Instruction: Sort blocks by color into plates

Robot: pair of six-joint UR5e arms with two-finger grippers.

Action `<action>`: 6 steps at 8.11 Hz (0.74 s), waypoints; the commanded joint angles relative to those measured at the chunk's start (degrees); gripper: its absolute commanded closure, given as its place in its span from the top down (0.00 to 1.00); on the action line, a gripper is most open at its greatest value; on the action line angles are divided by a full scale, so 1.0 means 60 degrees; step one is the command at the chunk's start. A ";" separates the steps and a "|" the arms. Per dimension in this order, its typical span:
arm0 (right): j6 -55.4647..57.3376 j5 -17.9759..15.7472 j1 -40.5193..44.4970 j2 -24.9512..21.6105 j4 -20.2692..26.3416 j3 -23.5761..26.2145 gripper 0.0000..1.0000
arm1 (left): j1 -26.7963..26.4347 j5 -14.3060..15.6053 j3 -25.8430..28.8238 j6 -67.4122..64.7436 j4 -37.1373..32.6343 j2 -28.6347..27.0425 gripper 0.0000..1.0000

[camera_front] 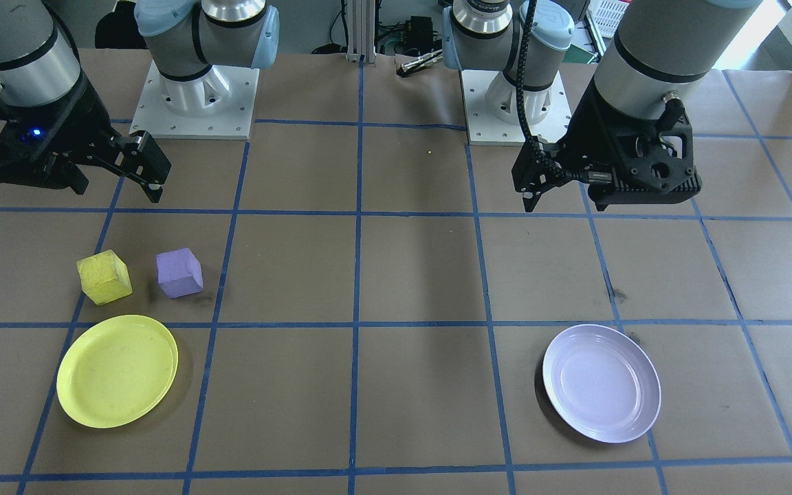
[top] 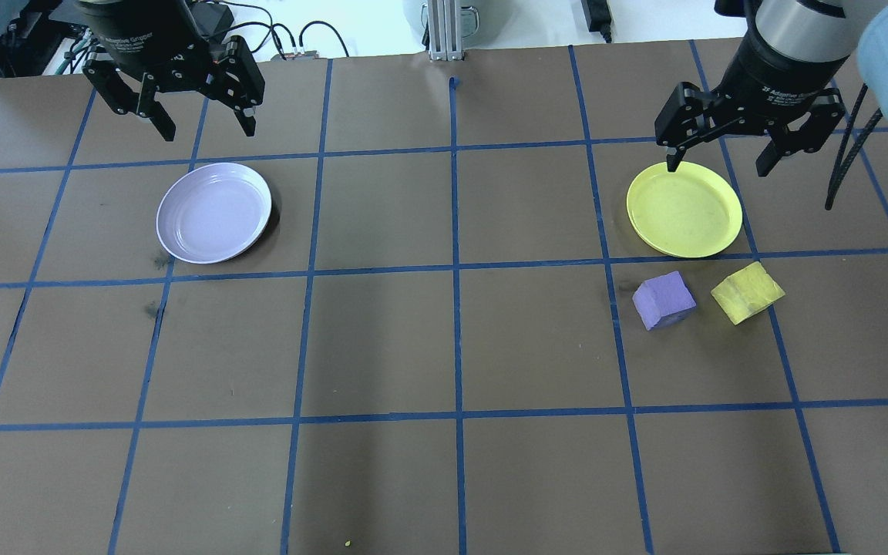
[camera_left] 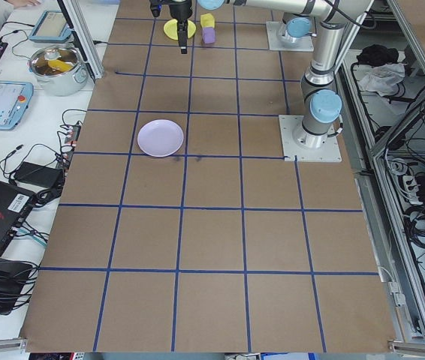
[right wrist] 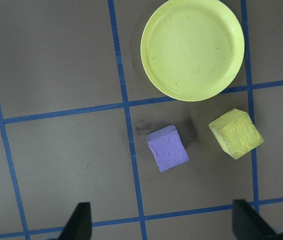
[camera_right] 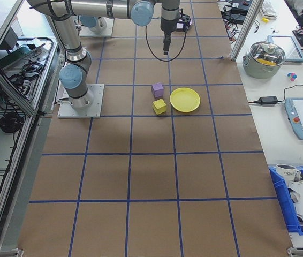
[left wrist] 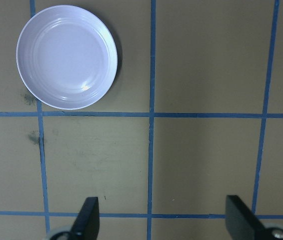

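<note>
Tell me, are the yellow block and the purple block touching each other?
Apart. The right wrist view shows bare brown table between the purple block and the yellow block; the overhead view shows the same gap.

The brown table (top: 382,339) carries a yellow plate (top: 684,210), lavender plate (top: 213,213), yellow block (top: 747,292) and purple block (top: 664,300).

left gripper (left wrist: 159,220): wrist view's lower edge cuts it off, only two finger ends show
right gripper (right wrist: 164,222): likewise cut off at the wrist view's lower edge
yellow plate (camera_left: 175,28): in the exterior left view, partly hidden behind the far arm's fingers
blocks (camera_left: 208,28): in that view too small to tell their faces
desk (top: 444,347): near edge cut off in the overhead view
</note>
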 commanded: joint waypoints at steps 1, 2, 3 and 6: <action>-0.0021 -0.0001 -0.0087 0.0044 -0.0060 0.0018 1.00 | -0.0003 0.0018 -0.0028 0.0009 0.0002 -0.0006 0.90; -0.0312 -0.0016 -0.0291 0.0132 -0.0162 0.0003 1.00 | 0.0026 0.0033 -0.0071 0.0009 0.0016 -0.0006 0.91; -0.1388 0.0028 -0.0873 0.0350 -0.0163 0.0018 1.00 | 0.0012 0.0018 -0.0101 0.0009 0.0016 -0.0006 0.91; -0.4528 -0.0001 -0.2239 0.1286 -0.0936 0.0033 1.00 | 0.0012 0.0018 -0.0145 0.0009 0.0016 -0.0006 0.91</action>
